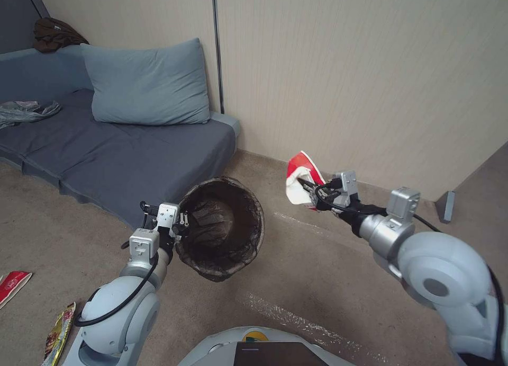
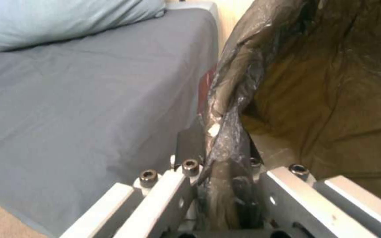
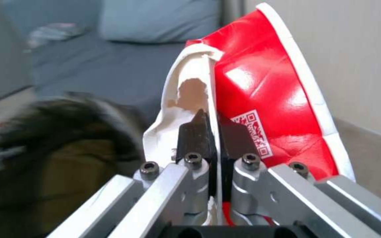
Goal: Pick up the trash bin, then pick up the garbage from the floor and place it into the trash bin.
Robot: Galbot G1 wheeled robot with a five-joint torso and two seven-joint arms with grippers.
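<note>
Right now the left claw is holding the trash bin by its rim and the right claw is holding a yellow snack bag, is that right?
Not quite. The right claw is shut on a red-and-white wrapper, not a yellow bag; the right wrist view shows it plainly. The left claw does hold the trash bin by its lined rim.

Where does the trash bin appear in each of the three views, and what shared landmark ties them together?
Head view: trash bin at centre, tilted, rim pinched by the left gripper.
Left wrist view: its lined rim between the fingers, interior beyond.
Right wrist view: blurred beside the red-and-white wrapper.
Shared landmark: the blue pillow.
</note>
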